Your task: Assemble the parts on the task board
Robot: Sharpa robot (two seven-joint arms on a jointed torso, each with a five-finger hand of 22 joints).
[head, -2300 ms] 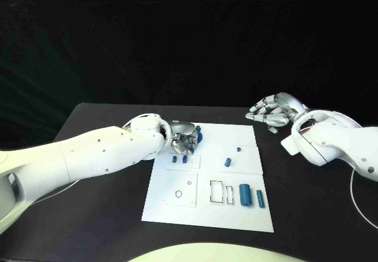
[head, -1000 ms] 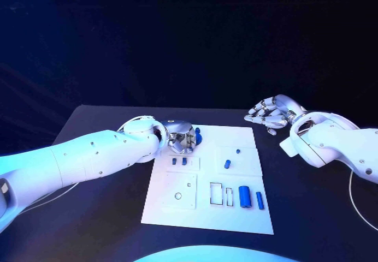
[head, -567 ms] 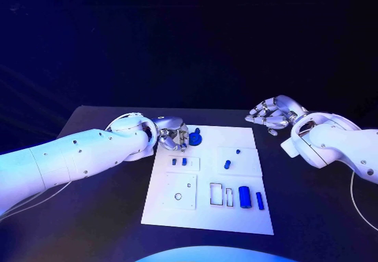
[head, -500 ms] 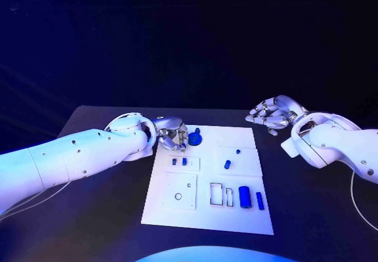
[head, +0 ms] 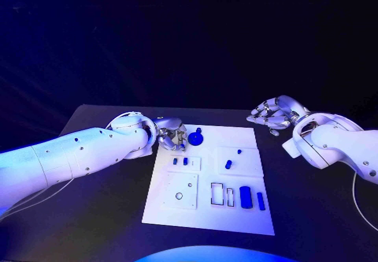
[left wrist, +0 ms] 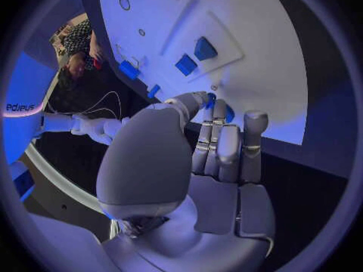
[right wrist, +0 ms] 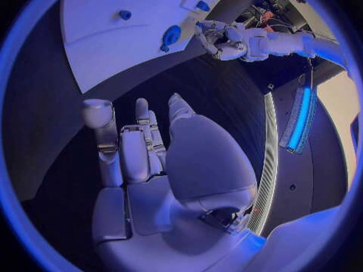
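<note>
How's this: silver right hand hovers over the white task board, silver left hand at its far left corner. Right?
No. Head view: the right hand is off the white task board, over the black table beyond its far right corner. The left hand is as stated.

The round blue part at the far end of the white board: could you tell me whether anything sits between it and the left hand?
Nothing visible does: the left hand hangs right beside the round blue part, with bare white task board around it.

The task board (head: 236, 218) lay in the middle of the table (head: 94, 218). The left hand (head: 171, 135) hovered at its far left corner, beside a part (head: 194, 138); the right hand (head: 272, 114) stood off its far right corner.
</note>
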